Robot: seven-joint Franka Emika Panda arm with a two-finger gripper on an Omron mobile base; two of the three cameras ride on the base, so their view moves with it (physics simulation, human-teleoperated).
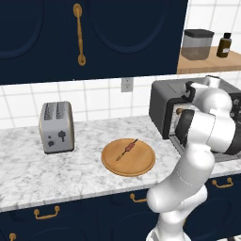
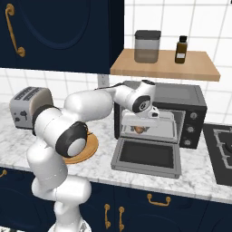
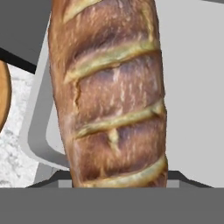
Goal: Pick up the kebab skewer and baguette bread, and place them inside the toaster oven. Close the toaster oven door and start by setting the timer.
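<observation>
The baguette bread (image 3: 114, 94) fills the hand view, golden-brown with pale slashes, and hangs over the pale grey oven tray. In the right base view the baguette (image 2: 139, 129) sits at the mouth of the dark toaster oven (image 2: 186, 97), just under my gripper (image 2: 141, 121), which is shut on it. The toaster oven door (image 2: 145, 156) lies open, folded flat onto the counter. The kebab skewer (image 1: 128, 148) rests on a round wooden plate (image 1: 141, 164) in the middle of the counter, left of the oven (image 1: 162, 106).
A silver two-slot toaster (image 1: 57, 127) stands at the counter's left. A wooden shelf (image 2: 165, 68) above the oven carries a jar (image 2: 147, 46) and a brown bottle (image 2: 181, 50). A stove top (image 2: 221, 152) lies right of the oven. My arm spans the plate's left side in the right base view.
</observation>
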